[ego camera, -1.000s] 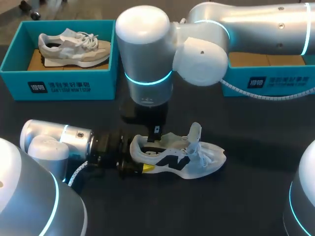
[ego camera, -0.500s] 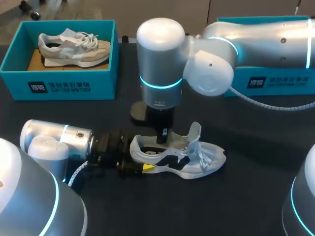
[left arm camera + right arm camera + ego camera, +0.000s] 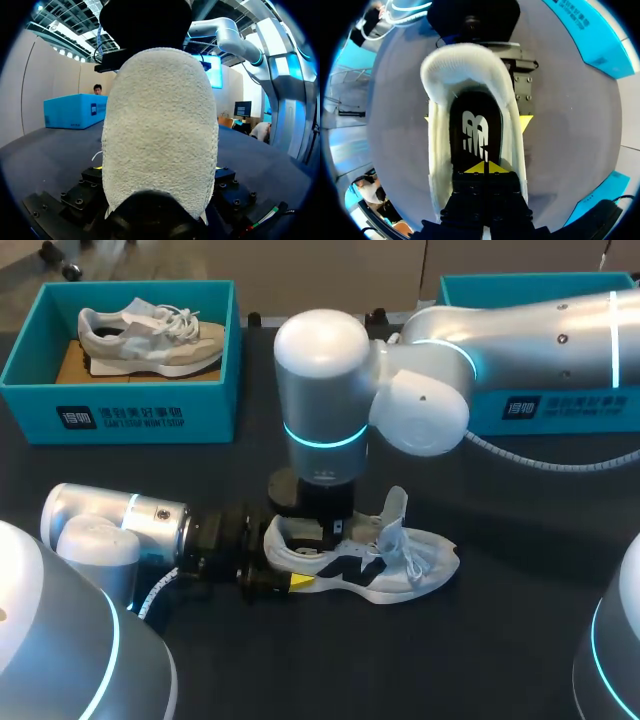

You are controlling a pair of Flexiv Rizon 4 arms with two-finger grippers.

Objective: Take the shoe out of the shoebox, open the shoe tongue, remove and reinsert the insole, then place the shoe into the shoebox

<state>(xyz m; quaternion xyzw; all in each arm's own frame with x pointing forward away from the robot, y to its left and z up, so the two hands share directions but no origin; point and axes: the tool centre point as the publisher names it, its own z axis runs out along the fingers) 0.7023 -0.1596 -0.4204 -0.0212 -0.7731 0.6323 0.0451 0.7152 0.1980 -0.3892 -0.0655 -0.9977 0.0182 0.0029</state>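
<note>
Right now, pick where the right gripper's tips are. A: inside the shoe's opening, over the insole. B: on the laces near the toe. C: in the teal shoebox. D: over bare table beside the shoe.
A: the right wrist view shows the right gripper with its yellow tips together, down inside the white shoe collar, over the dark insole.

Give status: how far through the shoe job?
Done: shoe out on the table, tongue raised. In hand: left gripper clamps the heel; right gripper, fingers closed, dips into the opening at the insole, which lies inside. Left, apparently: insole out and back, then boxing.
</note>
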